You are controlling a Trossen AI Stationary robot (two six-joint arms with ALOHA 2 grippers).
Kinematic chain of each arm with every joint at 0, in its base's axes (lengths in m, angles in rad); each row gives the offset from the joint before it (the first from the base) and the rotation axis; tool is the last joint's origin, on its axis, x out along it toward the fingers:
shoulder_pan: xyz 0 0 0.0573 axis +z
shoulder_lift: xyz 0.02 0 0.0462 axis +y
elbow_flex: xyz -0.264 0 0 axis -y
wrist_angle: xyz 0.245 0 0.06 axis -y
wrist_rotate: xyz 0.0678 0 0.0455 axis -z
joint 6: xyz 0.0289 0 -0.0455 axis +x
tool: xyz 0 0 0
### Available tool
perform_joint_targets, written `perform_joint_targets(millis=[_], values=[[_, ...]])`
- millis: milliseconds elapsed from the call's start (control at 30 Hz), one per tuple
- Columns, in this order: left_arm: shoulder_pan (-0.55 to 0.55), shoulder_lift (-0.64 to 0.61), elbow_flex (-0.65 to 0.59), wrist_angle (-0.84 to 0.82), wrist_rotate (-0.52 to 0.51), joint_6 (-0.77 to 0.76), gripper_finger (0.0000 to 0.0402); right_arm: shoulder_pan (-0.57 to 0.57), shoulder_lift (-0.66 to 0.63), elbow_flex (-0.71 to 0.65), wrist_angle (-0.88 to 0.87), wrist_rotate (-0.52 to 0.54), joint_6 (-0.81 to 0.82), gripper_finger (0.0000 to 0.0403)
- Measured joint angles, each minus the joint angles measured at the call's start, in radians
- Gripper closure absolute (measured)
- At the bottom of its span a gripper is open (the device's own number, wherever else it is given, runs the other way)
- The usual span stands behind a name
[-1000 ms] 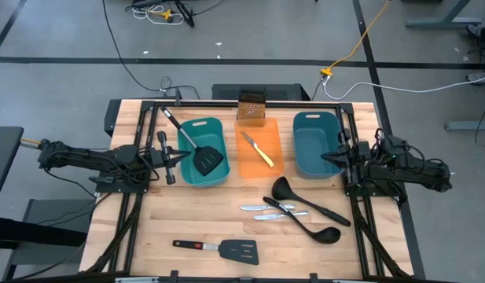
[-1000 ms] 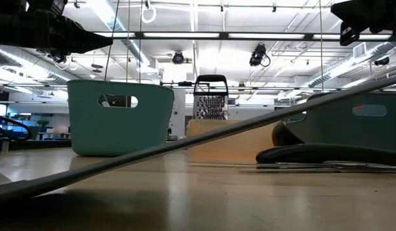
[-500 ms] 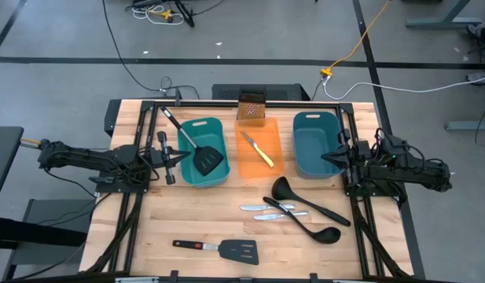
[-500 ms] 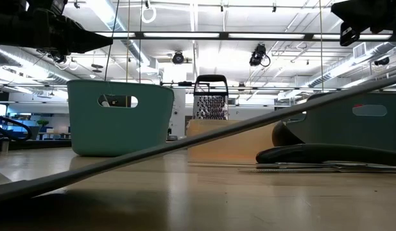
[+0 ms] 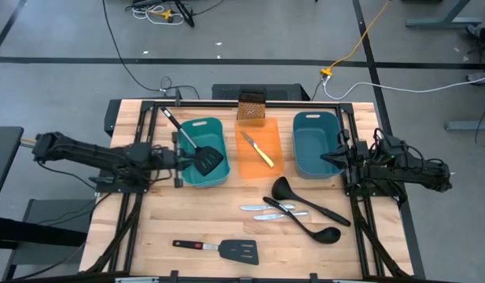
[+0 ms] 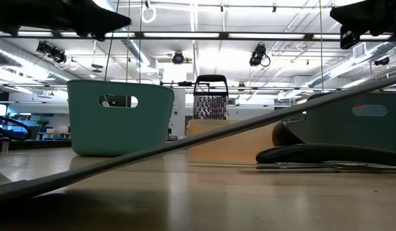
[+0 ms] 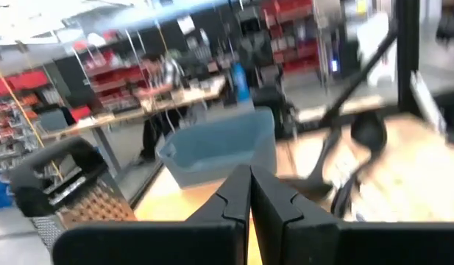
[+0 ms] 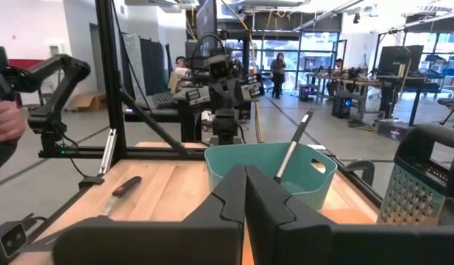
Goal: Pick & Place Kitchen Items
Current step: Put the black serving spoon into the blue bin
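Observation:
My left gripper (image 5: 190,157) is shut and empty; it hovers over the left rim of the left teal tub (image 5: 218,126), beside a black slotted spatula (image 5: 207,161) that lies in the tub with its handle (image 5: 173,122) leaning on the far-left rim. My left gripper's fingers meet in its wrist view (image 7: 250,193). My right gripper (image 5: 327,157) is shut and empty at the right rim of the right teal tub (image 5: 314,145), and it also shows in its wrist view (image 8: 245,193). A yellow-handled knife (image 5: 260,150) lies in the orange tray (image 5: 247,163). Two ladles (image 5: 309,204) (image 5: 305,228), two silver knives (image 5: 258,208) (image 5: 280,215) and a red-marked spatula (image 5: 220,249) lie on the table.
A brownish box grater (image 5: 251,106) stands at the far edge behind the orange tray. Black frame rails (image 5: 140,212) run along the table's left and right sides. People stand in the room beyond the table (image 8: 277,70).
My left gripper has moved toward the table's right edge, from beside the left teal tub to over its left rim, close to the spatula in it. Nothing else has moved.

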State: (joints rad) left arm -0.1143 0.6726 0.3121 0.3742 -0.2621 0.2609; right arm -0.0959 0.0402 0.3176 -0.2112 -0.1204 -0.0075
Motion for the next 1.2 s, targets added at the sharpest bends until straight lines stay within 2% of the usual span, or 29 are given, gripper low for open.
perform_joint_targets(millis=[167, 333, 433, 600, 733, 867, 1033, 1200], values=[[0.0, 0.123, 0.067, 0.015, -0.014, 0.027, 0.0386, 0.0, 0.0, 0.0, 0.0, 0.0, 0.011, 0.0396], [0.0, 0.176, 0.094, 0.036, -0.014, 0.034, 0.0386, 0.0, 0.0, 0.0, -0.001, 0.0, 0.026, 0.0396], [0.0, 0.166, 0.095, 0.037, -0.014, 0.052, 0.0386, 0.0, 0.0, 0.0, -0.001, 0.0, 0.026, 0.0396], [0.0, 0.066, 0.052, 0.04, -0.01, 0.01, 0.0386, 0.0, 0.0, 0.0, 0.009, 0.002, 0.024, 0.0396], [0.0, 0.039, 0.03, 0.005, -0.004, -0.013, 0.0386, 0.0, 0.018, 0.008, 0.076, 0.068, 0.027, 0.0396], [0.0, 0.04, 0.023, -0.004, 0.001, 0.01, 0.0386, 0.001, 0.138, 0.088, 0.049, 0.071, 0.061, 0.0396], [0.0, 0.04, 0.023, -0.019, -0.005, 0.016, 0.0386, 0.033, 0.397, 0.233, -0.097, 0.055, 0.143, 0.0394], [0.0, 0.04, 0.023, -0.028, -0.007, 0.039, 0.0386, 0.114, 0.671, 0.376, -0.314, 0.05, 0.283, 0.0355]])
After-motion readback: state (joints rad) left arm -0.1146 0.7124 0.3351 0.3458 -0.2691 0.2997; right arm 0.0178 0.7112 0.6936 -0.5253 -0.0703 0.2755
